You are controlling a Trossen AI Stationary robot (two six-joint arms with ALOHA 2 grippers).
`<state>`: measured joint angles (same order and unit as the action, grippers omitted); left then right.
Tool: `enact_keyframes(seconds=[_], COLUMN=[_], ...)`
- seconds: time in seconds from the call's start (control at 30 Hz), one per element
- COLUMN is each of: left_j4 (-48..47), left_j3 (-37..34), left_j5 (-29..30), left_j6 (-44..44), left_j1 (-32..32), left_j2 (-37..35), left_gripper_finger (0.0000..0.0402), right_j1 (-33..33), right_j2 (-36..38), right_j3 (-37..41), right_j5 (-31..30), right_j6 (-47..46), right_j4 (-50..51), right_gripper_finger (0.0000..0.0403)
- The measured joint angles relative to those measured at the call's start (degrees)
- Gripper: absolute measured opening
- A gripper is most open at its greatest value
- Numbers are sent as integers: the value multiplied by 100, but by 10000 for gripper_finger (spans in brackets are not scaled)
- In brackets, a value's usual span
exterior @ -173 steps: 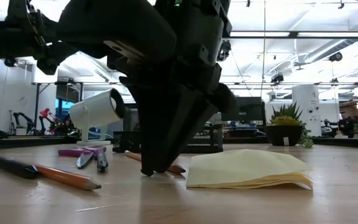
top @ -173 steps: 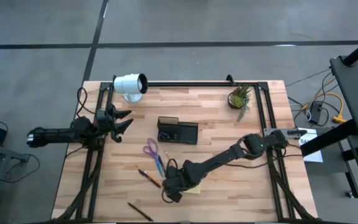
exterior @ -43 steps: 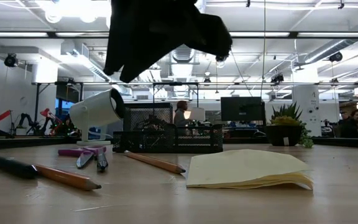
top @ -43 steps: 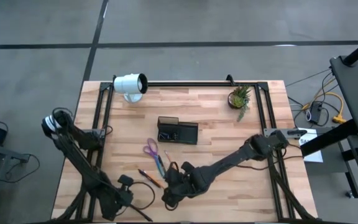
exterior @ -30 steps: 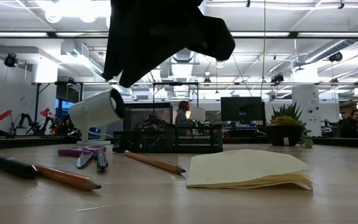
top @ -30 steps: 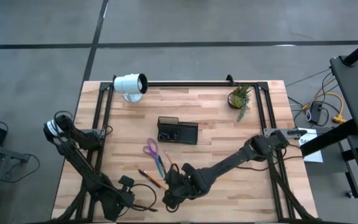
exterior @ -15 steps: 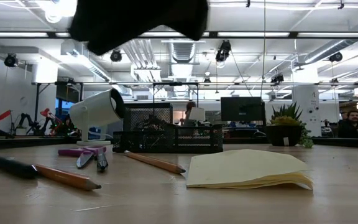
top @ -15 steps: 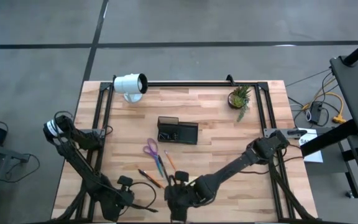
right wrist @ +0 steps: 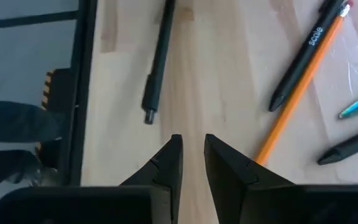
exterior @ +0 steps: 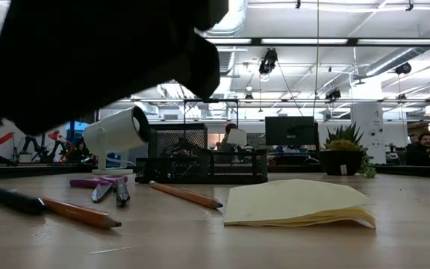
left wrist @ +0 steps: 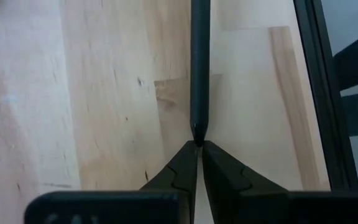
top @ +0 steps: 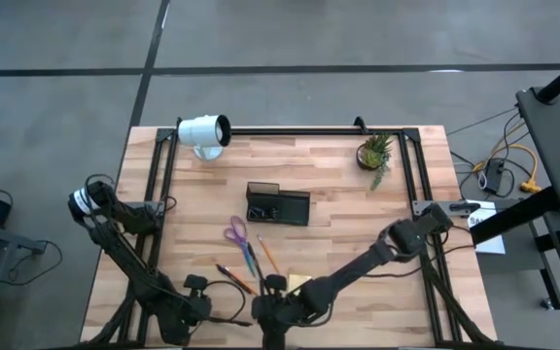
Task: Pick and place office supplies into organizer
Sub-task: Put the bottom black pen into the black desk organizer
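From above, I see both arms low at the bench's (top: 358,224) near edge, the organizer (top: 277,206) well behind them. Across the bench, a dark arm blocks the upper left. My left pincer (left wrist: 199,144) is pressed together against a dark pen's (left wrist: 199,62) tip: I should keep it shut on the pen. My right pincer (right wrist: 192,149) hangs slightly spread near the orange pencil (right wrist: 300,84).

scissors (top: 235,233) 1 — sticky-note pad (top: 298,283) 1 — organizer (top: 277,205) 1 — plant (top: 374,152) 1
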<state>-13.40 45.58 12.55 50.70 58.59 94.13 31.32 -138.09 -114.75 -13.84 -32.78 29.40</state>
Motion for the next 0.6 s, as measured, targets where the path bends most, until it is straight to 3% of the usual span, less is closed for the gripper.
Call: enact_keyframes(seconds=[0.13,0.6], left_j4=[92,285], left_j3=[-13,-83], left_j5=[36,157], left_j6=[15,150], left_j1=[-8,-13], left_j2=[2,2], left_gripper_finger=[11,11], right_j1=[47,165], right_j2=[1,8], right_j3=[54,466], right_j5=[-110,-239], right_j6=[-10,17], right_j4=[-104,-596], right_gripper_finger=[72,204])
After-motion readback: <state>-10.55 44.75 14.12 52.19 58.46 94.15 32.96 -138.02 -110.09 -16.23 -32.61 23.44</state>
